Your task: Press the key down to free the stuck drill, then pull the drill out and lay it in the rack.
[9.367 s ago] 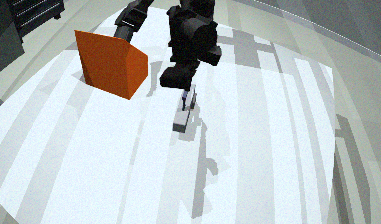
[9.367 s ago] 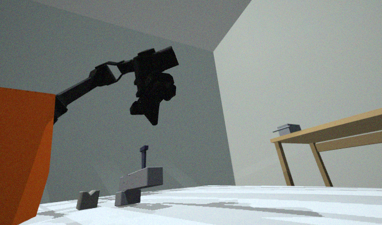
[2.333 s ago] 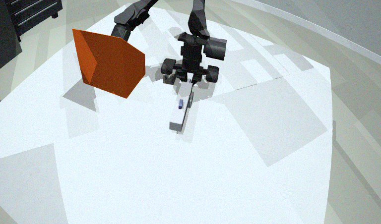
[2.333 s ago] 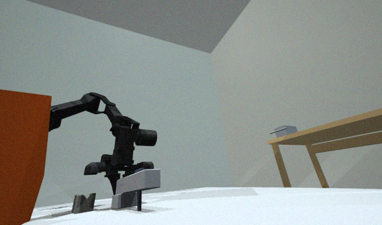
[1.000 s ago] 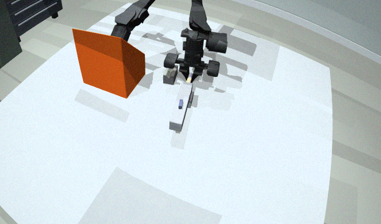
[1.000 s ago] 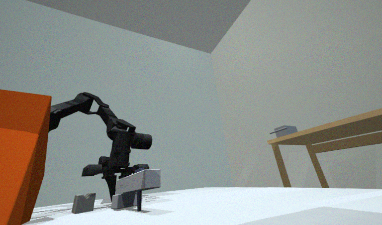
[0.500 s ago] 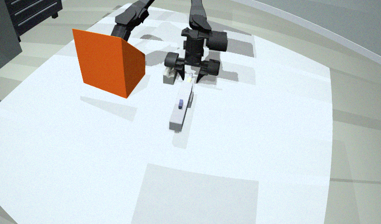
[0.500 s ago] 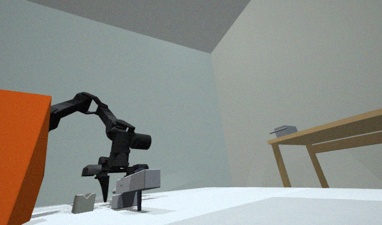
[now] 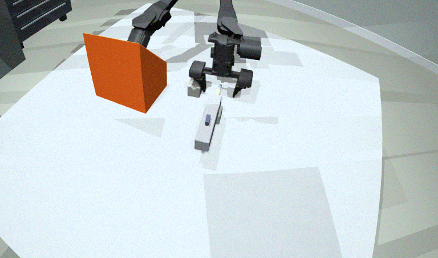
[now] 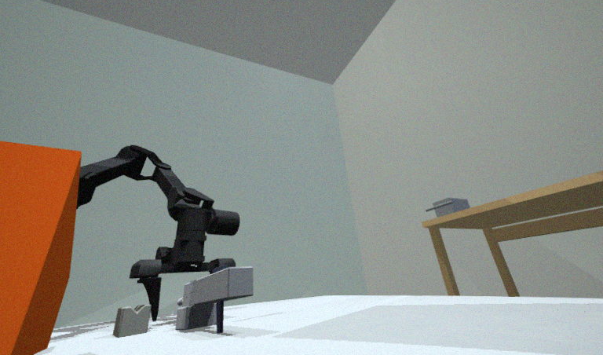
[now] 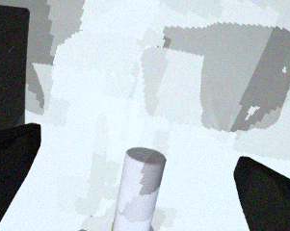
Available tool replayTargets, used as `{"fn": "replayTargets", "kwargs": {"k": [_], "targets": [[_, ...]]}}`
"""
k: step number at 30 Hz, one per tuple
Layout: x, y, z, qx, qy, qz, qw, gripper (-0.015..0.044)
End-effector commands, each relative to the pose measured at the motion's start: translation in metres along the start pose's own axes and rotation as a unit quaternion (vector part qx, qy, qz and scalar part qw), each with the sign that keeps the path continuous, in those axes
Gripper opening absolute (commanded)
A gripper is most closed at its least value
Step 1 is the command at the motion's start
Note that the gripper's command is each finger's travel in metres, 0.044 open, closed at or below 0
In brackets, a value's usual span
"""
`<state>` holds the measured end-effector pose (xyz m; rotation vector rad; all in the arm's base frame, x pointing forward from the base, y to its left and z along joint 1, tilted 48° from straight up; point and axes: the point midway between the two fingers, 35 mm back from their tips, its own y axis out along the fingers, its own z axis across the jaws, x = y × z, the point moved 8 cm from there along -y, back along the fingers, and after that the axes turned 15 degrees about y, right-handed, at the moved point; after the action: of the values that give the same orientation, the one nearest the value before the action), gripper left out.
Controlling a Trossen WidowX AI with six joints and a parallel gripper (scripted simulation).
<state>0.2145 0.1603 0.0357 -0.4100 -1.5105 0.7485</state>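
The pale cylindrical drill (image 9: 218, 90) (image 10: 179, 301) (image 11: 137, 199) sticks out of the far end of a long grey holder (image 9: 202, 132) (image 10: 239, 282). A small blue key (image 9: 207, 119) is on the holder's top. The rack, a grey block with a V notch (image 9: 194, 89) (image 10: 131, 322), stands left of the drill. My gripper (image 9: 219, 93) (image 11: 143, 150) is open and points down, with one finger on each side of the drill and wide gaps to it. The left finger is close beside the rack. In the exterior view the holder hides the other fingertip.
A tall orange block (image 9: 117, 74) (image 10: 35, 236) stands to the left of the rack, and part of an arm shows behind it. A dark drawer cabinet (image 9: 41, 9) is at the far left. A wooden table (image 10: 524, 204) with a grey box (image 10: 452, 206) stands in the background.
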Motion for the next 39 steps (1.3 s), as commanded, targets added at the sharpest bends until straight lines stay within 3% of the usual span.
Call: {"fn": "replayTargets", "kwargs": {"k": [1, 39], "targets": [[-0.0026, 0.0012, -0.0006, 0.001, -0.001, 0.002, 1.0, 0.044], [-0.012, 0.0041, -0.0027, 0.001, -0.001, 0.002, 1.0, 0.044]]}}
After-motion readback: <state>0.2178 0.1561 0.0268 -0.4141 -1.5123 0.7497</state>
